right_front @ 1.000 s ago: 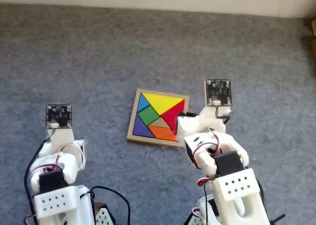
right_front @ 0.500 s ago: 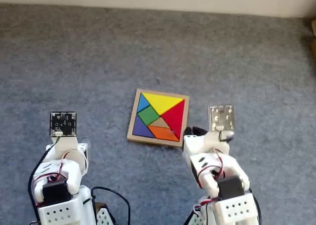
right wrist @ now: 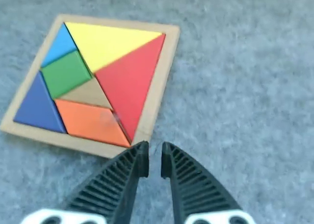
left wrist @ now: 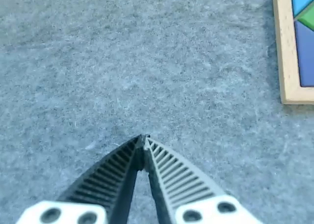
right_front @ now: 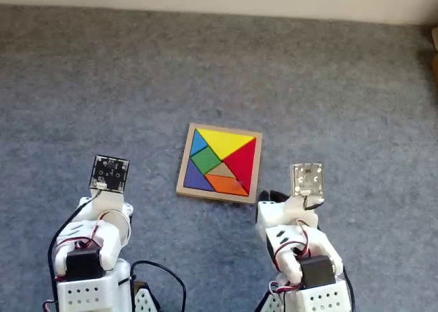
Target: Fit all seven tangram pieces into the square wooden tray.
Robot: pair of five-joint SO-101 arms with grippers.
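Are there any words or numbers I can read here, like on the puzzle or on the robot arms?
No text in these pictures can be read.
Wooden tray and tangram pieces: plain colours, no letters or numbers.
Small boards on the arms: any marks on them are too small to read.
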